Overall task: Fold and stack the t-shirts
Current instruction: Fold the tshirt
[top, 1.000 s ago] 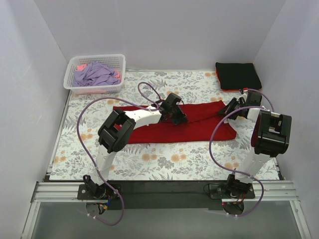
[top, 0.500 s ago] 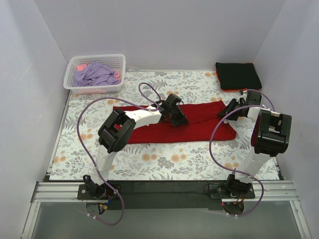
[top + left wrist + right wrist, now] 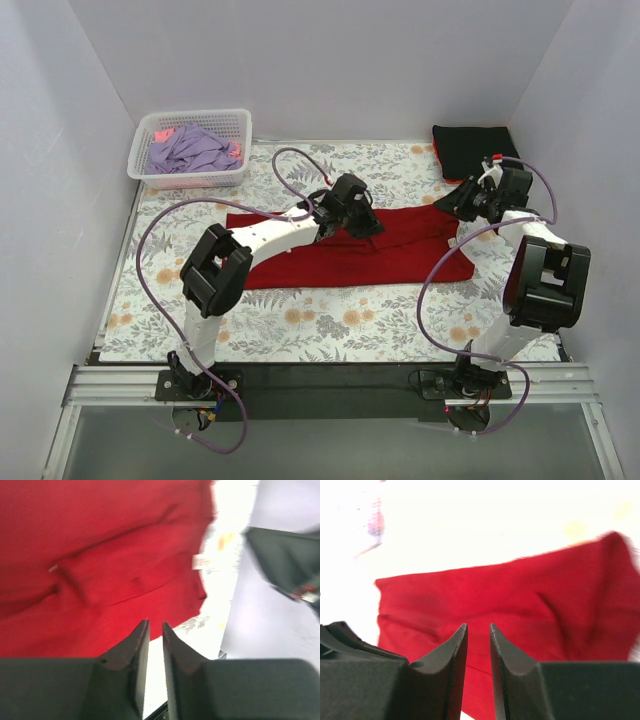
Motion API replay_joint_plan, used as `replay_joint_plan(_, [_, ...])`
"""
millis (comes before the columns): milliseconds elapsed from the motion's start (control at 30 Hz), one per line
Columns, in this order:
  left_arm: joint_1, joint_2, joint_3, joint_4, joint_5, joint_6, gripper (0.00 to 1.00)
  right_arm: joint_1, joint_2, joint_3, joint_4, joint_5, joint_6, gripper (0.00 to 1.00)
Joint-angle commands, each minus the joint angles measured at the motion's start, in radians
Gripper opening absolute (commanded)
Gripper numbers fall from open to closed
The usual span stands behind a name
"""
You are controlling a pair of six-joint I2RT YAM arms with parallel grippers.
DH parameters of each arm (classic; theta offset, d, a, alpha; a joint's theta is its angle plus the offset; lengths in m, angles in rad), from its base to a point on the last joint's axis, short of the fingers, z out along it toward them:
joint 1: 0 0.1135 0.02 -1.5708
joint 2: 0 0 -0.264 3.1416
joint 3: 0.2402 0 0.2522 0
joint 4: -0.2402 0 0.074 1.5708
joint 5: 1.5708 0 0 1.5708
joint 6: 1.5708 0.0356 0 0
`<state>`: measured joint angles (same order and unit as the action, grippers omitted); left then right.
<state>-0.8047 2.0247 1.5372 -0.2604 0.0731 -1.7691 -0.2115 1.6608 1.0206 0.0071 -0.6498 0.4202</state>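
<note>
The deep-red t-shirt (image 3: 400, 258) lies folded into a long band across the middle of the cloth. My left gripper (image 3: 368, 222) hovers over its upper edge near the centre; my right gripper (image 3: 458, 207) hangs by its far right corner. In the left wrist view the left gripper (image 3: 155, 623) is slightly open and empty, above the red t-shirt (image 3: 100, 555) with its small white label (image 3: 200, 561). The right gripper (image 3: 478, 625) is likewise narrowly open and empty over the red fabric (image 3: 520, 600). A folded black t-shirt (image 3: 478, 150) rests on an orange-red one at the back right.
A white lattice basket (image 3: 140, 175) at the back left holds crumpled lavender (image 3: 190, 150) and pink (image 3: 163, 134) tees. The floral table cloth (image 3: 330, 325) covers the table. White walls close in the left, back and right sides.
Both grippers have opened slightly and let go of the red t-shirt. The right gripper has drawn back toward the black stack; the left arm has stretched further and risen off the fabric.
</note>
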Motion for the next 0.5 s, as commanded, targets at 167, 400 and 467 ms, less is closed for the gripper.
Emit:
replay_joint_plan(167, [-0.005,0.144,0.136,0.075,0.041,0.099,0.08,0.073,0.165,-0.013,0.329,-0.177,0.163,0.31])
replay_joint_plan(400, [0.001,0.227,0.103,0.082,-0.021,0.083,0.01,0.061,0.347,0.010,0.375,-0.126,0.131,0.30])
replay_joint_plan(467, [0.009,0.239,0.086,0.085,-0.019,0.074,0.00,0.046,0.366,0.001,0.387,-0.114,0.126,0.30])
